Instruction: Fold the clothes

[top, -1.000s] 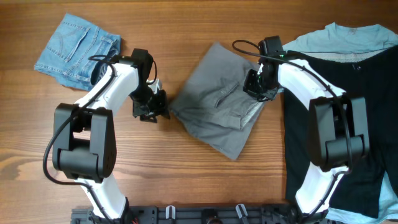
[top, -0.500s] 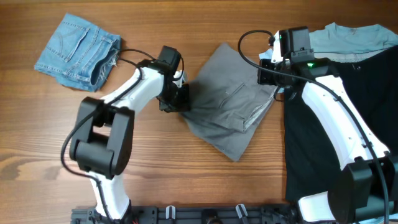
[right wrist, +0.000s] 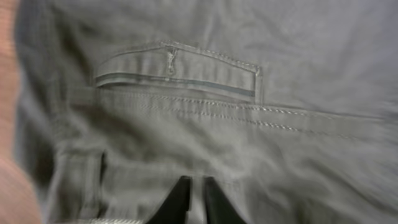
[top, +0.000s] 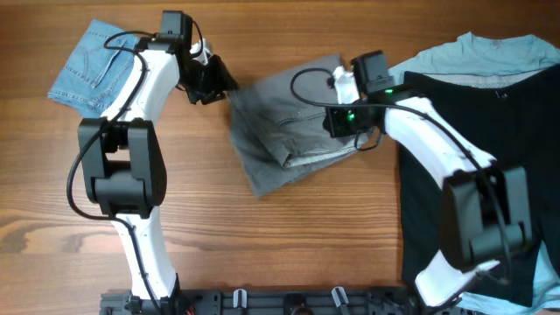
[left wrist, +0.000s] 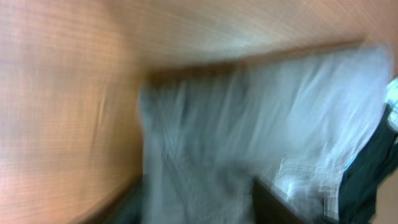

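The grey shorts (top: pixel 284 122) lie crumpled on the middle of the wooden table (top: pixel 262 236), partly folded over themselves. From overhead, the left gripper (top: pixel 219 83) is at the upper left corner of the shorts and the right gripper (top: pixel 344 122) is on their right edge. This view does not show how the jaws stand.

The right wrist camera is much closer. It shows a pocket flap (right wrist: pixel 177 71) with stitched seams, and below it the right gripper (right wrist: pixel 194 196) with its two dark tips nearly together, a thin strip of grey cloth visible between them. The left wrist picture is strongly blurred: only grey cloth (left wrist: pixel 249 124) over brown wood, with black and light-blue cloth at the right edge, can be read, so I cannot tell if the left jaws are apart or together.

The overhead view shows the other clothes. The small denim shorts (top: pixel 87 66) are at the far left, the black garment (top: pixel 464 157) is on the right, and the light-blue T-shirt (top: pixel 490 48) lies partly under it.
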You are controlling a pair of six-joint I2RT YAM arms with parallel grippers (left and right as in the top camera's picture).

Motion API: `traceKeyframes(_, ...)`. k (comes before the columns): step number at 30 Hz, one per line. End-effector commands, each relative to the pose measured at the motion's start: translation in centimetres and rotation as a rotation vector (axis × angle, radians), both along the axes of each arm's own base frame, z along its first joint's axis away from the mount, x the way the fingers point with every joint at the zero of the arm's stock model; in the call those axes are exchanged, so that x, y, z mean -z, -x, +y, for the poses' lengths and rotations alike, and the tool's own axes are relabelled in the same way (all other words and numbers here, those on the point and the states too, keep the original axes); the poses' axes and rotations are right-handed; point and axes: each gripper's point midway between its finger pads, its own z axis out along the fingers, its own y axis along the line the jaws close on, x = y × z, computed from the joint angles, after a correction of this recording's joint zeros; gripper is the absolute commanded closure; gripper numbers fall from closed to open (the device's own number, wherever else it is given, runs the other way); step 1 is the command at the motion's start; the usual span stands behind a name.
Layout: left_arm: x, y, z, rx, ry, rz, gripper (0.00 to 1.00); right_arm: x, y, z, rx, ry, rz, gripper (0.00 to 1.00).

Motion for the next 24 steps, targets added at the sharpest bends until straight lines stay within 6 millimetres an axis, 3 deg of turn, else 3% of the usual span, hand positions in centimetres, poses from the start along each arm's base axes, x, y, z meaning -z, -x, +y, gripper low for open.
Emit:
traceKeyframes(1,-0.8,3.3,0.4,0.089,-0.015,0.086,0.31,5.3,0.8,-1.7,0.198,0.083,0.166,0.96)
traceKeyframes(3,-0.4,6.4,0.8,0.139,-0.03,0.193,0.14,7.4,1.5,-2.1,0.219,0.113,0.221,0.96)
traceKeyframes(5,0.8,7.5,0.8,0.154,-0.035,0.226,0.0,7.4,1.4,-2.1,0.215,0.113,0.218,0.96)
traceKeyframes(8,4.3,9.4,0.0,0.164,0.013,0.254,0.0,7.4,1.3,-2.0,0.213,0.11,0.211,0.96)
traceKeyframes(13,8.3,11.2,-5.0,0.257,0.19,0.134,0.0,7.4,1.2,-1.9,0.21,0.105,0.208,0.96)
traceKeyframes(16,10.2,12.8,-8.2,0.294,0.187,0.131,0.0,7.3,1.3,-1.6,0.18,0.09,0.208,0.96)
traceKeyframes(19,11.4,11.9,-10.8,0.189,0.198,0.159,0.0,7.3,1.3,-1.6,0.181,0.09,0.207,0.96)
traceKeyframes(21,11.8,11.5,-12.1,0.187,0.209,0.135,0.16,7.3,1.5,-1.6,0.181,0.093,0.215,0.96)
traceKeyframes(22,12.0,11.6,-12.4,0.197,0.202,0.131,0.33,7.3,1.6,-1.7,0.18,0.094,0.219,0.96)
traceKeyframes(23,12.2,11.9,-12.4,0.198,0.186,0.137,0.66,7.4,1.7,-1.7,0.18,0.097,0.226,0.96)
traceKeyframes(24,12.2,11.9,-12.2,0.195,0.184,0.144,0.77,7.4,1.8,-1.7,0.18,0.098,0.228,0.96)
